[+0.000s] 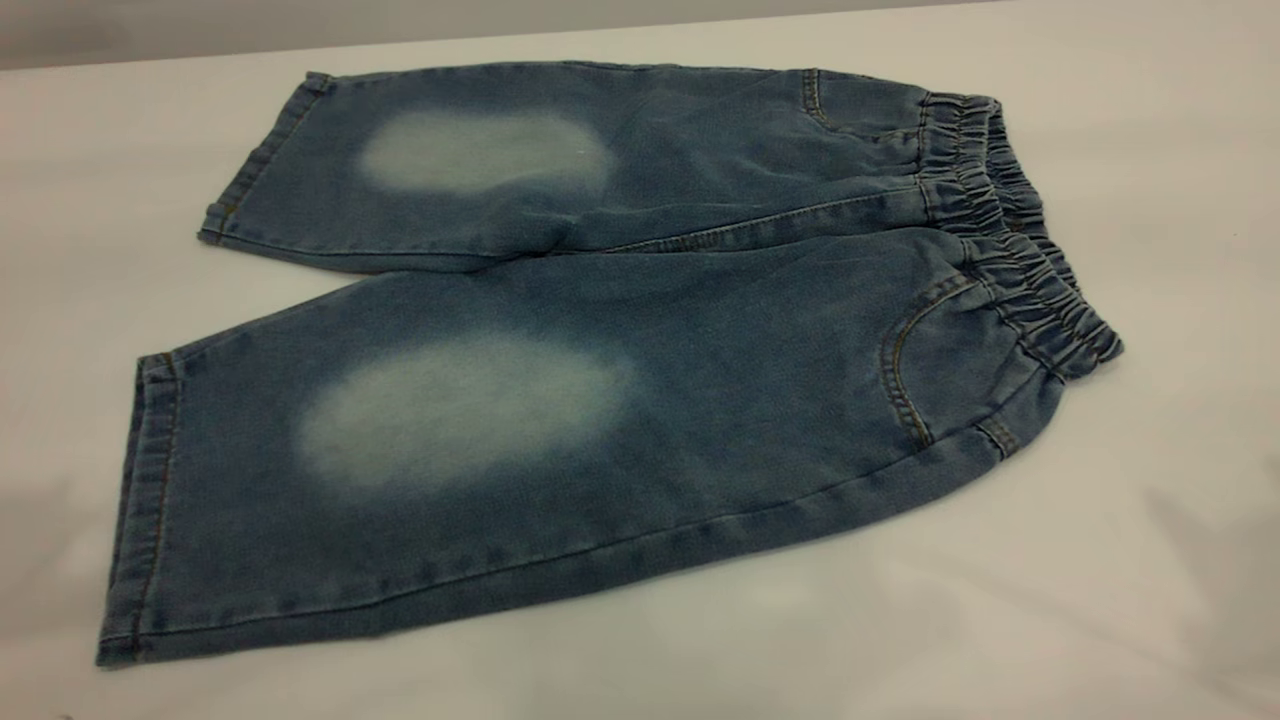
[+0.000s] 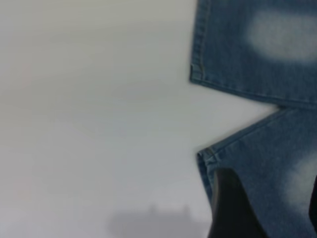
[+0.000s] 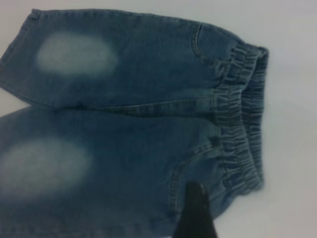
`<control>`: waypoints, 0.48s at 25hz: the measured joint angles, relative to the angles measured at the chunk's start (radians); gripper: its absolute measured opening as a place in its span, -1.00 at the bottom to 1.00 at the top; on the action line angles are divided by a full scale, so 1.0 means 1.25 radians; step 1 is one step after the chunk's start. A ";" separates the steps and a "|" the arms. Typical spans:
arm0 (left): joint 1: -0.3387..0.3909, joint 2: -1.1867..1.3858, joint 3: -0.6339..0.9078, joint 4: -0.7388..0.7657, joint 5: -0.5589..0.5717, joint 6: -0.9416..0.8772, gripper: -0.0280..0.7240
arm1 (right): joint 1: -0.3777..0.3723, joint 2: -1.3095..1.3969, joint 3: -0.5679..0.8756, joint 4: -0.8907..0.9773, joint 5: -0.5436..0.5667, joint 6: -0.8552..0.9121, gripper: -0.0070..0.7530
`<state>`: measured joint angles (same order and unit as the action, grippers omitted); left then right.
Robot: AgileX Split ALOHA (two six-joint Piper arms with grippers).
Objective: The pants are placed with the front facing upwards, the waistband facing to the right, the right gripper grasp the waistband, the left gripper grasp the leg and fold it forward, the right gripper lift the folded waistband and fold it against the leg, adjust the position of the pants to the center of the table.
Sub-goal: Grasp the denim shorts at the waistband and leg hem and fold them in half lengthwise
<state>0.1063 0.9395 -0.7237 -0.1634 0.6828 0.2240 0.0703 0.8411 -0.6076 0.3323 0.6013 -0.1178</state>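
- In the left wrist view, one dark finger [image 2: 233,208] of the left gripper is seen above the near leg's hem; whether it is open cannot be told.
- The right gripper [image 3: 195,213] is likewise cut off, over the pocket near the waistband [image 1: 1010,230].
- The pants [image 1: 600,370] are spread flat, unfolded, on the table [image 1: 1150,560], waistband toward its right edge.
- A shallow pinch could take one layer only, so the fold would skew.

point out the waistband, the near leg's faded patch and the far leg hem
waistband [image 1: 1010,240], exterior view, middle of the gathers
near leg's faded patch [image 1: 460,410], exterior view, patch centre
far leg hem [image 1: 262,160], exterior view, stitched edge
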 joint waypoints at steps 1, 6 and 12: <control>0.000 0.021 0.000 -0.011 -0.014 0.019 0.04 | 0.000 0.020 0.000 0.010 -0.007 0.000 0.28; 0.000 0.121 0.000 -0.065 -0.040 0.086 0.04 | 0.000 0.116 0.000 0.058 -0.025 -0.039 0.28; 0.000 0.210 -0.039 -0.066 -0.038 0.085 0.04 | 0.000 0.235 0.000 0.120 -0.050 -0.064 0.28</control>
<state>0.1063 1.2026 -0.7726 -0.2457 0.6348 0.3301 0.0703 1.1344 -0.6081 0.4826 0.5387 -0.1973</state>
